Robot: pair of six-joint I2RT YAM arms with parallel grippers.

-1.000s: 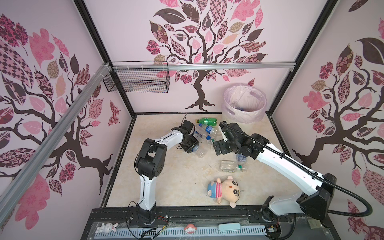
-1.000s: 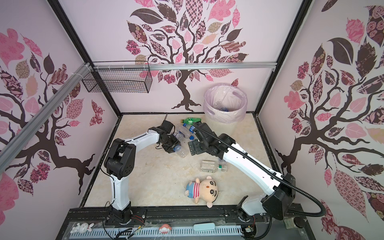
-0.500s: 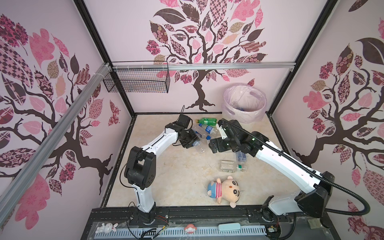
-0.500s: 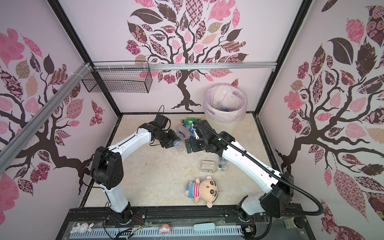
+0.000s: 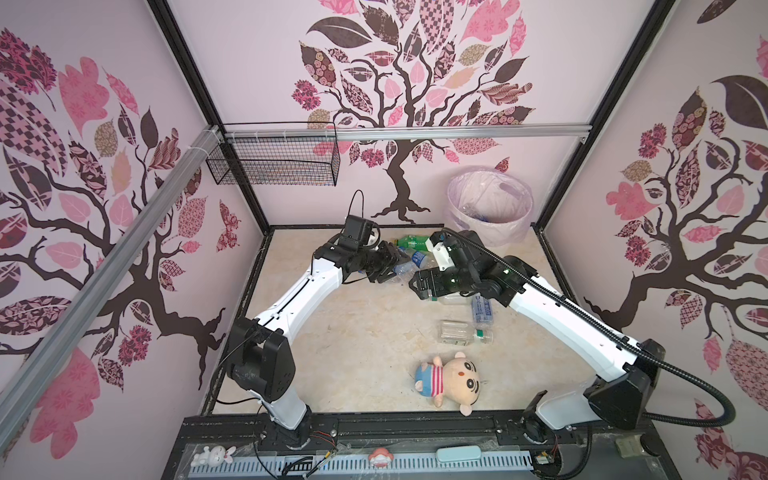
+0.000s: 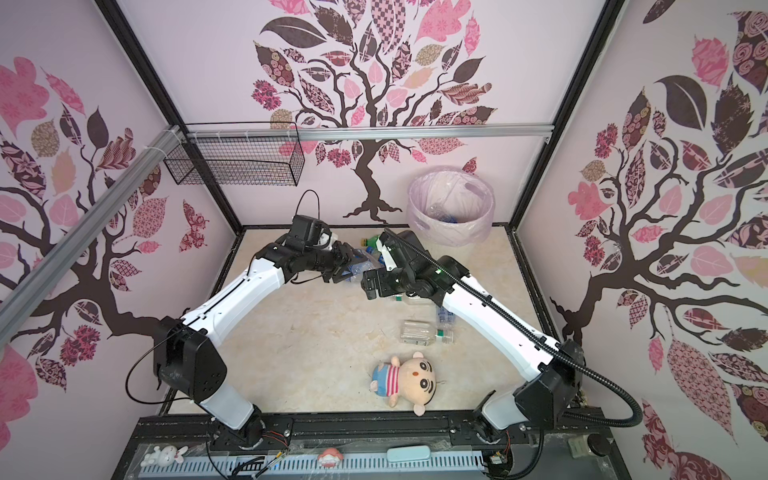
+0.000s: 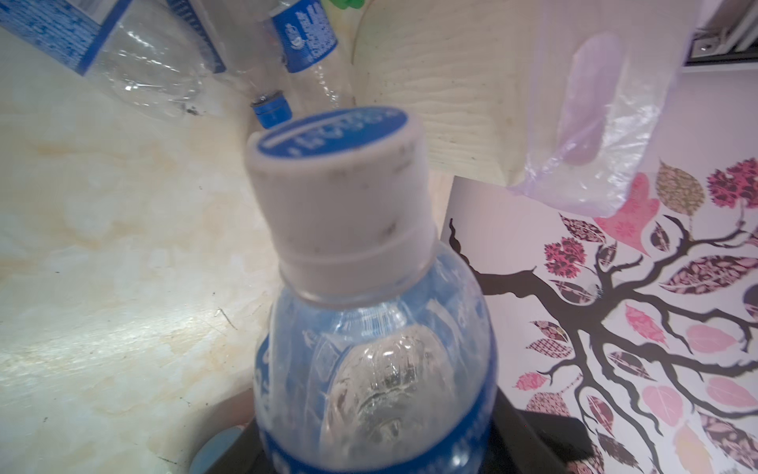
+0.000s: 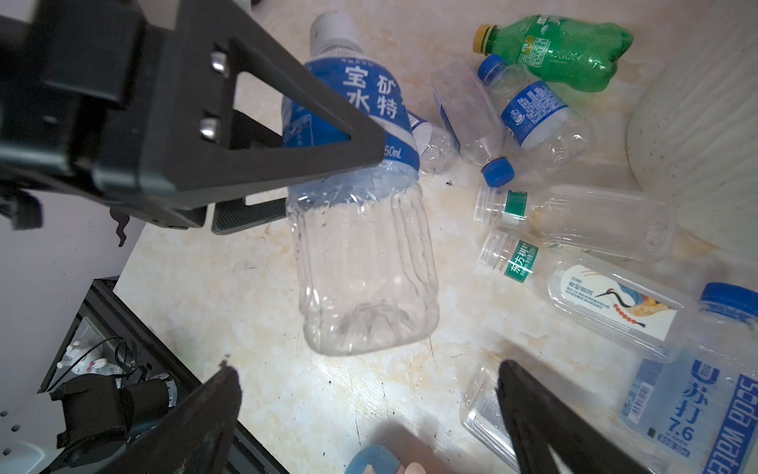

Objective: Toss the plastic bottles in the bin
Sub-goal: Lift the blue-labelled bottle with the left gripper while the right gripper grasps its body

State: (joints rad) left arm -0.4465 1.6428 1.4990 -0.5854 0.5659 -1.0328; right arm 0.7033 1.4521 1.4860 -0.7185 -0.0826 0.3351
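My left gripper [image 5: 390, 266] is shut on a clear plastic bottle [image 8: 361, 246] with a blue label and a white cap [image 7: 340, 197], held off the floor and tilted. My right gripper [image 8: 367, 369] stands open just beside the bottle's base with nothing between its fingers; in both top views it hangs over the floor [image 5: 420, 286] [image 6: 370, 286]. Several more plastic bottles lie on the floor by the bin: a green one [image 8: 566, 53], blue-labelled ones [image 8: 533, 106] and clear ones [image 8: 594, 221]. The bin [image 5: 457, 199] stands in the back right corner with its pink bag.
A plush doll [image 5: 449, 378] in a striped shirt lies near the front. A clear bottle with a green cap [image 5: 463, 332] and a blue-labelled one [image 5: 482, 309] lie under my right arm. A black wire basket [image 5: 274, 166] hangs on the back left wall.
My left arm has risen and swung toward the back with the bottle held in it. My right gripper has shifted left toward that bottle and stayed open.
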